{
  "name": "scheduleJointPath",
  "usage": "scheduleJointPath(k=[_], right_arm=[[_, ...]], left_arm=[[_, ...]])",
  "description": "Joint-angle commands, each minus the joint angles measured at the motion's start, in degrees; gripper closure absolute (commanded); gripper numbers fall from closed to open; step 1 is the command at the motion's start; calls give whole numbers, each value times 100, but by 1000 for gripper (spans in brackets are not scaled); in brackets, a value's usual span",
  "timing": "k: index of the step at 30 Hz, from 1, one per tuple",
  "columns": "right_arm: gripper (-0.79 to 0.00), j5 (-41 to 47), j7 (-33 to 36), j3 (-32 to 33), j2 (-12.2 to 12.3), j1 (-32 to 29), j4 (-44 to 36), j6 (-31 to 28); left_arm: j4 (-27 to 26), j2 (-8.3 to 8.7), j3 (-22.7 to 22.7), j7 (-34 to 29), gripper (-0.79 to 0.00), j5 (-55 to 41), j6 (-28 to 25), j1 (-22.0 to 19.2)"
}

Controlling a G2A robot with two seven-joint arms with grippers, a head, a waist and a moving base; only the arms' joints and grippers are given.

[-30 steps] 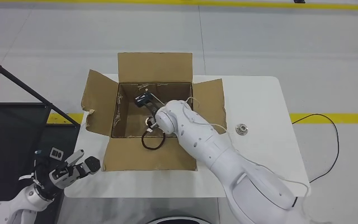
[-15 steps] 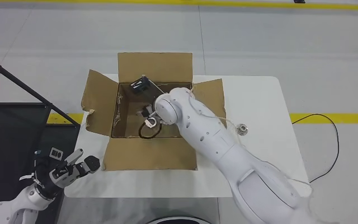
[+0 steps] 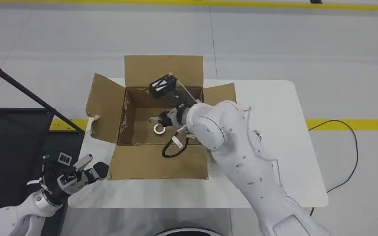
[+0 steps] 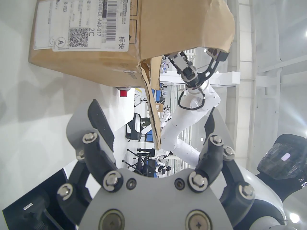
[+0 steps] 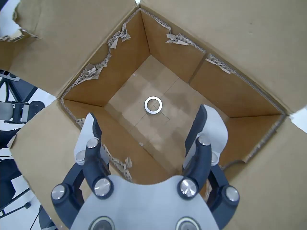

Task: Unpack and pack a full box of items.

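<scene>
Grey floor with yellow lines surrounded a white table (image 3: 277, 106), and a dark framed stand (image 3: 23, 135) stood off its left side. A black cable (image 3: 348, 153) trailed on the floor off the table's right side.

Most of the table's left half was taken up by an open cardboard box (image 3: 162, 71), all four flaps folded outward. In the right wrist view the box (image 5: 215, 25) had ragged, torn edges along the inner rim, and its floor was brown card. The left wrist view showed an outer wall of the box (image 4: 182, 17) bearing printed labels.

The right arm reached across the box's right flap, with a loop of its own black cable hanging over the near wall. Its forearm covered the right part of the opening from above.

The right gripper (image 3: 166, 111) was held above the box near the far wall, pointing down into it. Its fingers were spread apart with nothing between them (image 5: 147, 114). It also appeared in the distance in the left wrist view (image 4: 199, 60), past the edge of a flap.

The left gripper (image 3: 93, 166) was just off the table's near-left corner, outside the box, with the near flap between it and the opening. Its fingers were likewise apart and held nothing (image 4: 153, 113).

A small metal ring (image 3: 158, 127) lay flat on the box floor (image 5: 153, 105), apart from every wall and well below the right gripper.
</scene>
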Motion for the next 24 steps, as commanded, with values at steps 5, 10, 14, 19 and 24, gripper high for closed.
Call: scheduleJointPath(k=[5,10,14,19,24], right_arm=[[-785,-863,495,768,209,-630,-1339,131],[-785,-1404,859,1448,338,-1002,-1984,171],[-785,-1823,1162,1951,422,-1220,-2342,180],[-785,-2473,1638,2455,509,-1389,-2420,176],[-785,-2772,1847,2752,563,-1534,-2248,108]], left_arm=[[0,0,-1,0,-785,0,0,1],[0,0,-1,0,-785,0,0,1],[0,0,-1,0,-785,0,0,1],[0,0,-1,0,-785,0,0,1],[0,0,-1,0,-785,0,0,1]])
